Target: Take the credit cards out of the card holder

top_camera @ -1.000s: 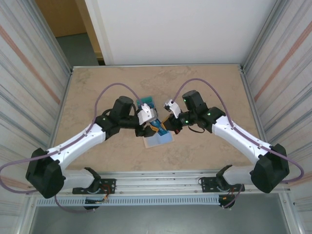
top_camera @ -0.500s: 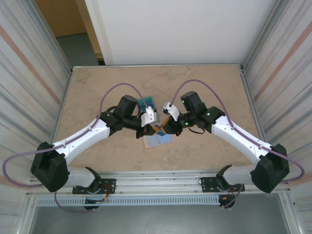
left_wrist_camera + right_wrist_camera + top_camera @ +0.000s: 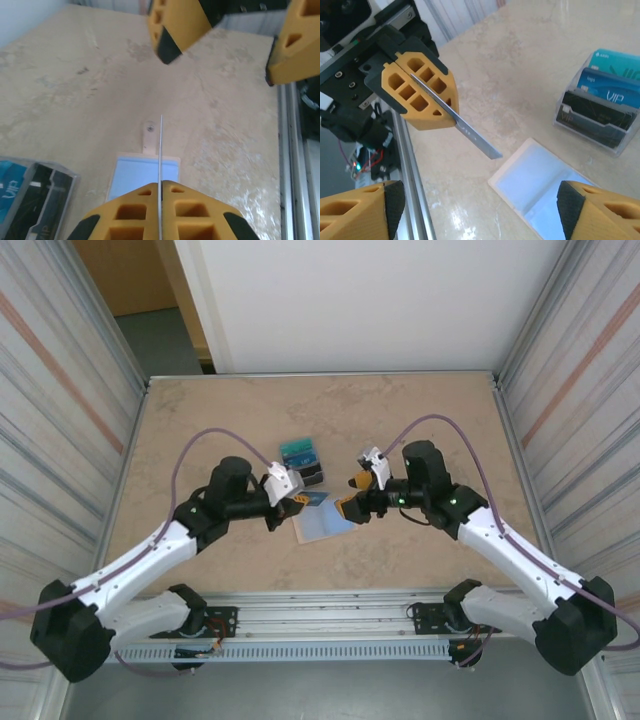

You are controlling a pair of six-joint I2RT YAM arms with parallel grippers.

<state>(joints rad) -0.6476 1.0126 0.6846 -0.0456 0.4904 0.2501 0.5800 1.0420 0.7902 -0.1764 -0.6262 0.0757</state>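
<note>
1. Card holder (image 3: 540,192): I see it lying flat on the worktop (image 3: 200,430), pale blue face up, between the two pincers and a little nearer the arm bases than they are.
2. From the left wrist camera, its small tan tab (image 3: 149,136) sticks out from the edge farthest from that camera and rests on the marbled surface.
3. My left pincer (image 3: 298,506) is clamped tight on a single credit card (image 3: 470,134), its two orange fingers pressed together with the card between them.
4. That card juts out past the fingertips toward the right arm. It hangs in the air above the worktop, clear of the card holder below it.
5. The left wrist camera shows the card as a thin upright line and the right wrist camera shows it nearly edge-on, so I cannot tell its colour.
6. My right pincer (image 3: 352,495) stands wide open and holds nothing. It faces the left one across a short gap, apart from the held card.
7. A clear stand (image 3: 615,145) sits upright on the worktop just beyond the card holder, on the side away from the arm bases.
8. The other cards (image 3: 607,92) stand in it in rows: a teal one at the back, a blue one marked VIP in the middle and a dark one at the front.
</note>
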